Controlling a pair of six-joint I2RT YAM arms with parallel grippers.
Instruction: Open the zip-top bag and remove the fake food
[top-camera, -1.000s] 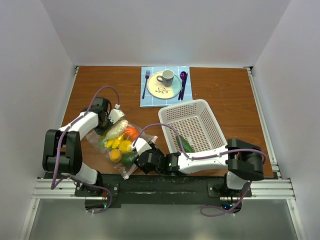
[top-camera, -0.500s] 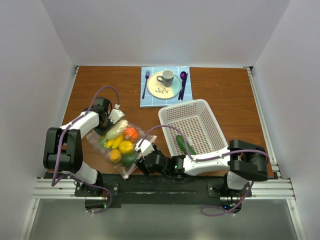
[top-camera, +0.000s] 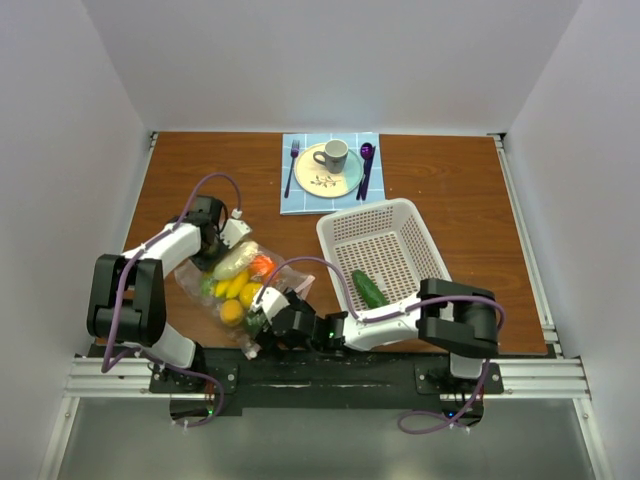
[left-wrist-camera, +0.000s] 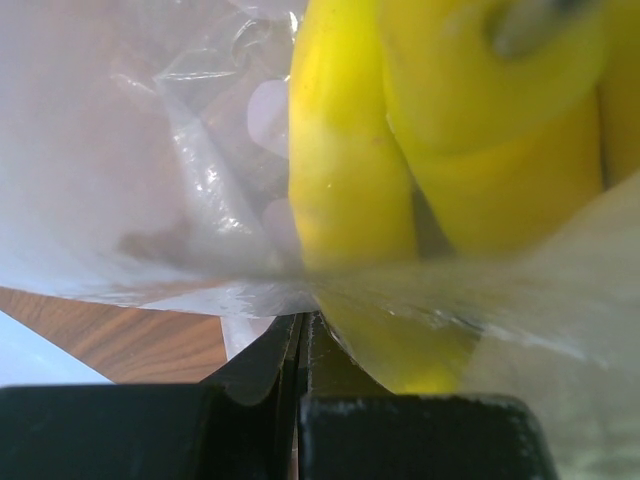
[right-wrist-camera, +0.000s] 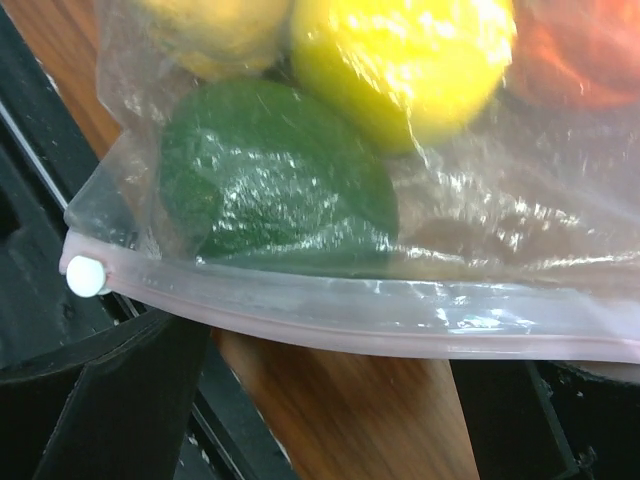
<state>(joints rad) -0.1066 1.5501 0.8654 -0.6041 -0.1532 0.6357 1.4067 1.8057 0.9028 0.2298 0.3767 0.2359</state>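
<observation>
Right gripper (right-wrist-camera: 320, 380): jaws stand wide apart, nothing between them. The zip strip (right-wrist-camera: 400, 310) lies just ahead of the fingers, crosswise to them, its long axis running side to side in the right wrist view. A white slider (right-wrist-camera: 85, 275) sits at the strip's left end in that view, close to the left finger.

Left gripper (left-wrist-camera: 300, 330): jaws pressed together, clamped on a fold of the bag (top-camera: 235, 285) at its far end. Yellow pieces (left-wrist-camera: 350, 180) lie just behind the film in that view.

The bag lies on the table (top-camera: 460, 180) in the near left part, stretched between the two grippers – left one at the far end, right one at the near, zipped edge. Seen through the plastic close to the strip: a green round piece (right-wrist-camera: 270, 170) and a yellow round one (right-wrist-camera: 400, 60). One cucumber (top-camera: 368, 288) lies apart, inside the basket (top-camera: 330, 235).

Judgement: the strip looks sealed along the length shown. The right gripper is the nearer to it, and the slider lies at one side of its reach – the coming move likely turns on closing onto the slider or the strip edge while the left arm anchors the bag.

No brand, label or readable writing shows on the bag or the food.
</observation>
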